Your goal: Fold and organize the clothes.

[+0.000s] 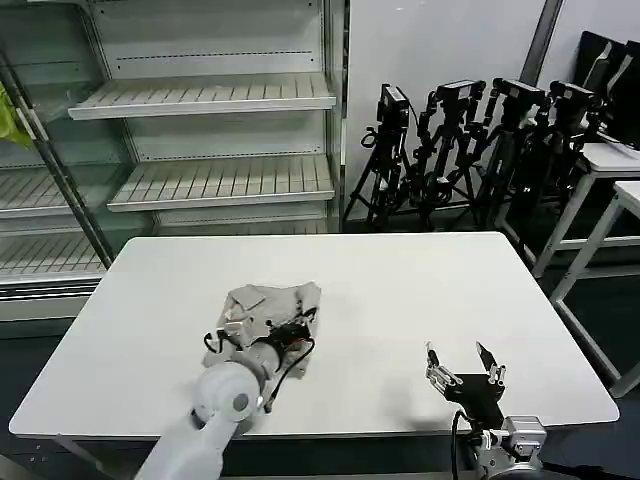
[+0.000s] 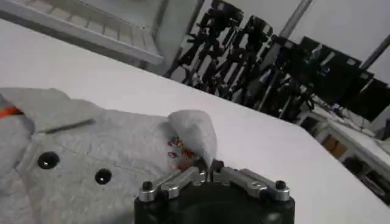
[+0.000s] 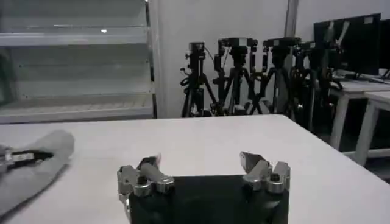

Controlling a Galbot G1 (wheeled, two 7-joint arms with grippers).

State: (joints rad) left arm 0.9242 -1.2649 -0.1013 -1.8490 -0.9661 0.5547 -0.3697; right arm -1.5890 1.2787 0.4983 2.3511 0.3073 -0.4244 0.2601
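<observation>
The white table (image 1: 420, 290) takes up most of the floor in front of the robot, with bare metal shelving (image 1: 215, 95) behind it and a cluster of black camera tripods (image 1: 470, 150) along the wall to the right. On the table's left-centre, near the front edge, lies the light grey shirt (image 1: 268, 305), bunched into a rumpled heap; its collar shows two dark buttons (image 2: 102, 176), an orange neck label (image 2: 7, 112) and a small red printed graphic (image 2: 178, 149). The left gripper (image 1: 290, 328) sits on the shirt, fingers closed together on a raised fold of fabric. The right gripper (image 1: 465, 365) hovers over bare tabletop near the front right, well apart from the shirt, its fingers (image 3: 255, 163) spread wide and empty.
</observation>
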